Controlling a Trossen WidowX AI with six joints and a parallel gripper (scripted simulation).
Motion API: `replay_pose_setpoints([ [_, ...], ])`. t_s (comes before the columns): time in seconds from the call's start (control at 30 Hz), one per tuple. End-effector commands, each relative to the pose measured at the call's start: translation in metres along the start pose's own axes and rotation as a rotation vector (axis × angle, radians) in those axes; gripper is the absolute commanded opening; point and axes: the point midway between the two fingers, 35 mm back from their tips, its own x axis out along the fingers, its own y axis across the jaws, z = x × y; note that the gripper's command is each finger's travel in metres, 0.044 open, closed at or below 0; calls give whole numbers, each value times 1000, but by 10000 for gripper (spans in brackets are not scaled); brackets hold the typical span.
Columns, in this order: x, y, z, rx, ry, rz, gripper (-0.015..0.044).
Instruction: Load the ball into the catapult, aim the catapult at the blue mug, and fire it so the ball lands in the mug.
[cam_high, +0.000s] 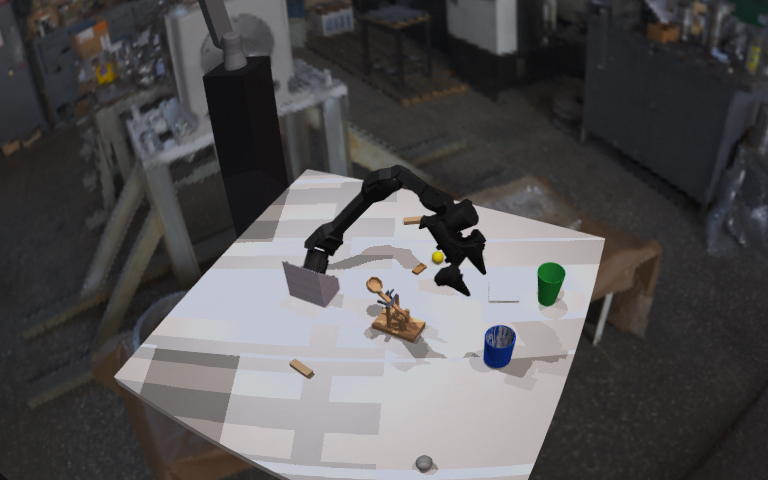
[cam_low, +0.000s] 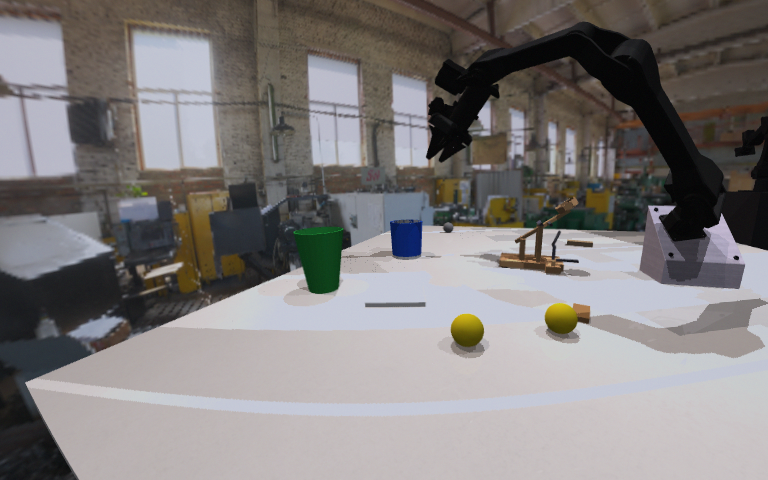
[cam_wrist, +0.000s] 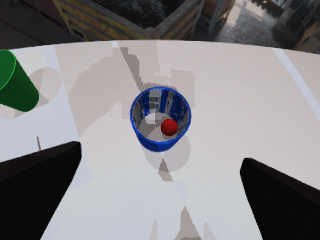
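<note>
A red ball (cam_wrist: 169, 127) lies inside the blue mug (cam_high: 498, 353) (cam_low: 406, 238) (cam_wrist: 157, 146), on its floor close to the wall. The mug stands upright. The wooden catapult (cam_high: 398, 328) (cam_low: 526, 261) stands on the table between the robot's base and the mug. Its throwing arm is raised, with the spoon (cam_high: 374, 284) up on the robot's side and no ball seen in it. My gripper (cam_high: 476, 283) (cam_low: 434, 159) (cam_wrist: 163, 159) is open and empty, high above the table, with the mug in sight between its fingers in the wrist view.
A green cup (cam_high: 550, 284) (cam_low: 320, 261) (cam_wrist: 18, 90) stands near the mug. Two yellow balls, one (cam_low: 467, 330) apart and one (cam_low: 560, 318) by a small wooden block (cam_low: 581, 313) (cam_high: 419, 268), lie on the table. A grey ball (cam_high: 423, 463) (cam_low: 448, 226) and another block (cam_high: 301, 368) lie farther off.
</note>
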Motion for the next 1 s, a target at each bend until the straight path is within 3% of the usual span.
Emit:
replay_pose_setpoints([
  [0.0, -3, -8, 10, 58, -23, 32, 440],
  [0.97, -5, -7, 6, 53, -24, 27, 440],
])
